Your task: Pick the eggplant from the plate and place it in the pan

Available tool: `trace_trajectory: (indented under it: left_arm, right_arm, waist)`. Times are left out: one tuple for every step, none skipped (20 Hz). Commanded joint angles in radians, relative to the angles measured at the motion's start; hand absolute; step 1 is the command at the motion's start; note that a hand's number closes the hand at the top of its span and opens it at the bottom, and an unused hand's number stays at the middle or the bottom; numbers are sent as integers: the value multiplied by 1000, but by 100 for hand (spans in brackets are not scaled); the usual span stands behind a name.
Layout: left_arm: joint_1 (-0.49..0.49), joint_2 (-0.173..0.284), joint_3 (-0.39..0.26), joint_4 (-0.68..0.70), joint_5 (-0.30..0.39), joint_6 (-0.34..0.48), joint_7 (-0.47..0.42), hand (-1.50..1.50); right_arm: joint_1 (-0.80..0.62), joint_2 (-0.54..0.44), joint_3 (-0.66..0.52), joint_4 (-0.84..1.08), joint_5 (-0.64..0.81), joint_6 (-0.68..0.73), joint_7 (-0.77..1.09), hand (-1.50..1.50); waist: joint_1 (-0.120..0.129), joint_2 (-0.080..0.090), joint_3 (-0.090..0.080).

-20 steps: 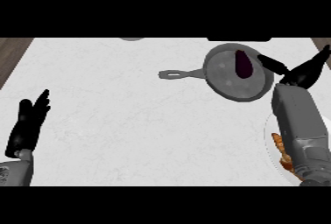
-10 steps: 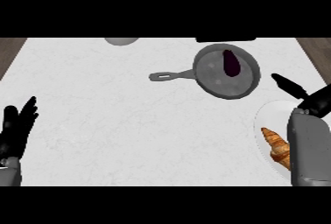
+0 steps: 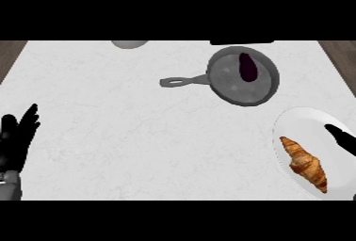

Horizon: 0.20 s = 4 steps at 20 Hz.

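Counter [image 3: 139, 141] | eggplant [image 3: 248, 67] in pan [image 3: 240, 87] | croissant [image 3: 304, 162] on plate [image 3: 295, 124]

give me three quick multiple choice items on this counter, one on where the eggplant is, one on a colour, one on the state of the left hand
1. Where is the eggplant?
A. on the plate
B. in the pan
C. on the bare counter

2. What colour is the plate?
A. white
B. red
C. black

3. How is the left hand?
A. curled round the pan handle
B. pinching the croissant
C. open, holding nothing

Answers:
1 B: the eggplant lies inside the pan.
2 A: the plate under the croissant is white.
3 C: its fingers are straight, at the left edge, away from everything.
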<state>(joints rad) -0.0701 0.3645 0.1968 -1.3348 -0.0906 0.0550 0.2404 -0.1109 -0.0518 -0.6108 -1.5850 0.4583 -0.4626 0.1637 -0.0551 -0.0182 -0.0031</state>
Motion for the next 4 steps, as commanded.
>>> trace_trajectory:
  left_arm:
    - [-46, -20, -24, -11, -15, 11, 46, 0]
    - [27, 26, 29, -42, 45, -51, 7, 0]
    - [-59, 12, -6, -14, 0, -19, 59, 0]
    - [-2, -16, -3, 20, 0, -12, -39, 0]
  right_arm:
    - [233, 26, -6, -289, -75, 132, 55, -150]
    - [284, 36, -16, -357, -94, 150, 63, -150]
    - [301, 23, -17, -424, -88, 176, 126, -150]
    - [409, 50, 37, -469, -159, 146, 80, -150]
  waist:
    - [16, 10, 2]
    - [27, 8, 2]
    - [25, 12, 2]
    - [20, 11, 2]
